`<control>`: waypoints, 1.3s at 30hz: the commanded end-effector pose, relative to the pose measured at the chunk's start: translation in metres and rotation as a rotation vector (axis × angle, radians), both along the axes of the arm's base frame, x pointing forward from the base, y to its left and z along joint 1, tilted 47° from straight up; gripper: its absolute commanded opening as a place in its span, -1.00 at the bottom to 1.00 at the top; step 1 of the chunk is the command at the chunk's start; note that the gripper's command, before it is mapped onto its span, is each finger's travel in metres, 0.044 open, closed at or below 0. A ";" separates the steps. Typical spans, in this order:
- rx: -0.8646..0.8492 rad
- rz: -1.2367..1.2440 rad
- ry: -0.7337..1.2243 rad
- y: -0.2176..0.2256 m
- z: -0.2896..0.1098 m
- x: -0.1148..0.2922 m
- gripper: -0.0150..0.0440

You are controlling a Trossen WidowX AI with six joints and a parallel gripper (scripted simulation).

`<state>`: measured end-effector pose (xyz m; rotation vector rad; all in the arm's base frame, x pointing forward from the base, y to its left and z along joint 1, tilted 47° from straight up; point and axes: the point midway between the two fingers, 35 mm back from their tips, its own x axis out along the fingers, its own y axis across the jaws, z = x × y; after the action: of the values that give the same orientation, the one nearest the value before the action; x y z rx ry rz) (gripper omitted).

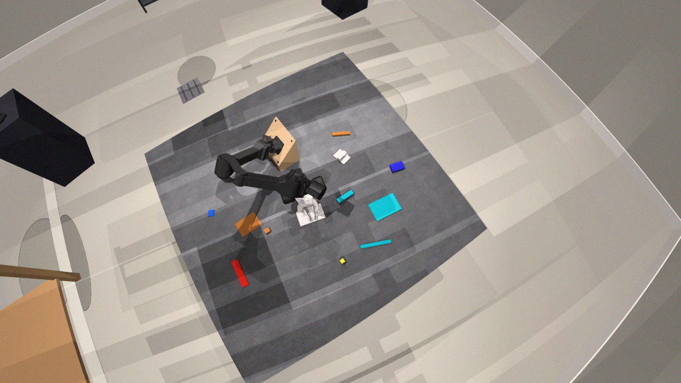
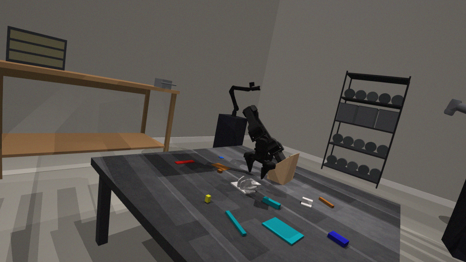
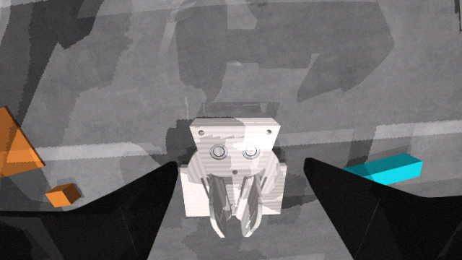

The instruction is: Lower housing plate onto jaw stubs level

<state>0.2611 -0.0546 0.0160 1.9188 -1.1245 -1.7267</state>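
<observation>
Housing plate (image 1: pixel 308 196) (image 2: pixel 254 183) (image 3: pixel 234 139): on the white assembly, far-middle part of the bench (image 1: pixel 304 333) (image 2: pixel 162 195) (image 3: pixel 325 36). Its long axis runs from far left toward near right; the narrower end faces left and slightly near. The two curved jaws (image 3: pixel 234 209) extend from that narrower end, pointing the same way, roughly toward the side of the yellow block (image 1: pixel 342 260) (image 2: pixel 208 198). Two ringed round ends show in the plate's face, side by side along the long axis. Seating looks flat from above; I cannot tell whether it is fully closed.

White base (image 1: pixel 312 218) (image 2: pixel 239 187) (image 3: pixel 196 204): flat on the bench under the jaws.

Pincer (image 1: pixel 304 192) (image 2: pixel 256 174) (image 3: pixel 241 165): fingers wide apart, nothing between them, raised above the assembly, clear of the plate. Arm (image 1: pixel 264 182) (image 2: pixel 259 130) reaches over from the tan wedge-shaped mount (image 1: pixel 289 155) (image 2: pixel 283 172), to the right and far.

Next outward: small orange block (image 1: pixel 267 230) (image 2: pixel 220 171) (image 3: pixel 63 195) on the far side; short cyan block (image 1: pixel 345 196) (image 2: pixel 271 202) (image 3: pixel 391 171) on the near side, slightly right. Farther near: flat cyan slab (image 1: pixel 384 206) (image 2: pixel 282 230). Dark blue block (image 1: pixel 397 166) (image 2: pixel 338 238): near right. Red bar (image 1: pixel 240 273) (image 2: pixel 184 162): far left.
</observation>
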 end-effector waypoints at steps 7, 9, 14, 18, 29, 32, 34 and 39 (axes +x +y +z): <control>0.009 0.004 -0.009 0.023 0.015 -0.012 1.00; 0.012 0.002 -0.008 0.035 0.022 -0.024 1.00; 0.006 -0.006 -0.005 0.057 0.039 -0.056 1.00; 0.004 -0.008 -0.005 0.059 0.041 -0.060 1.00; 0.004 -0.008 -0.005 0.059 0.041 -0.060 1.00; 0.004 -0.008 -0.005 0.059 0.041 -0.060 1.00; 0.004 -0.008 -0.005 0.059 0.041 -0.060 1.00; 0.004 -0.008 -0.005 0.059 0.041 -0.060 1.00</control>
<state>0.2022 0.0044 0.0573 1.9256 -1.1258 -1.7268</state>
